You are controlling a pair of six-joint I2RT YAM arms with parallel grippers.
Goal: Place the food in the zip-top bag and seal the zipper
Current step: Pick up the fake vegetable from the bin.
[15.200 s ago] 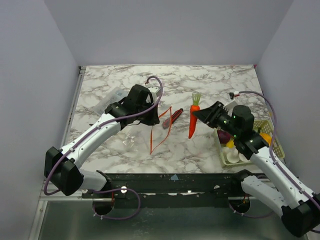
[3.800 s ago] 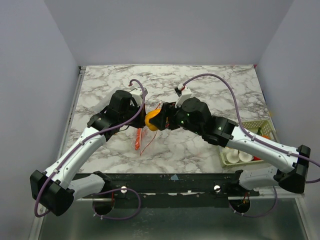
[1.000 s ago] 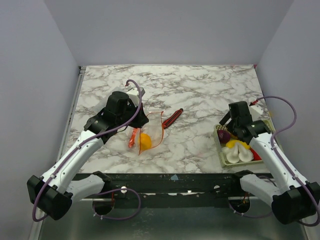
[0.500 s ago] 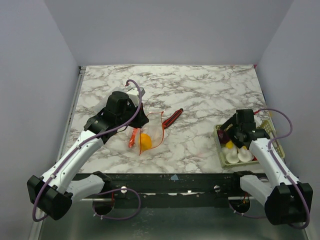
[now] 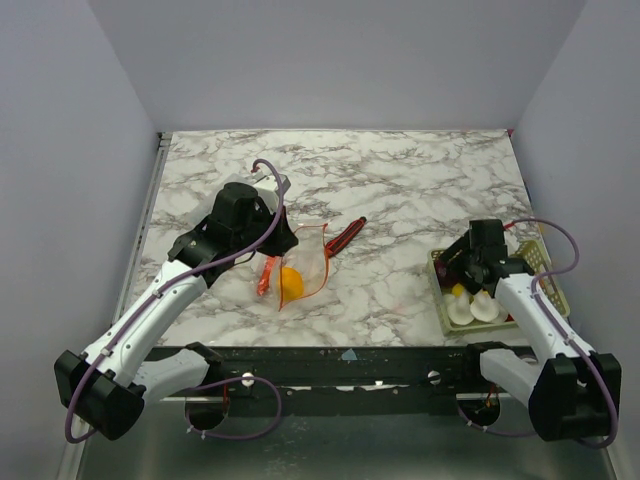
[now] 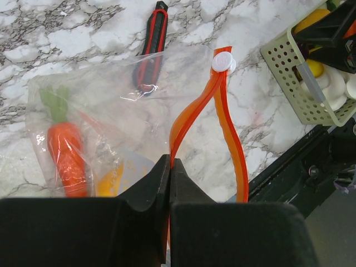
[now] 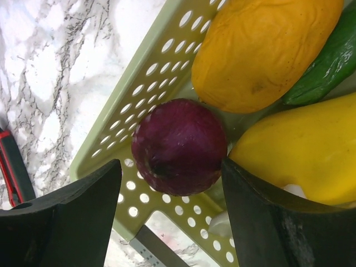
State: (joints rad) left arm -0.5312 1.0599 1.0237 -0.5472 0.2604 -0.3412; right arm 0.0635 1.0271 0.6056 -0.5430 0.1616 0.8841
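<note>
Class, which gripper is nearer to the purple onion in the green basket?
Right. The right gripper straddles the purple onion in the basket; the left gripper is across the table, clamped on the zipper.

The worktop [image 5: 400, 190] had a smooth, marble-patterned surface with a faint sheen. The zip-top bag [image 6: 111, 100] was thin clear plastic, crinkled and catching glossy highlights, and its zipper [image 6: 228, 128] was a smooth orange-red plastic strip. The basket [image 7: 150, 83] looked like matt pale-green plastic pierced with round holes, the purple onion [image 7: 179, 146] was a glossy, faintly ribbed toy, and the left gripper [image 6: 169, 164] and right gripper [image 7: 169, 167] were matt black plastic.
</note>
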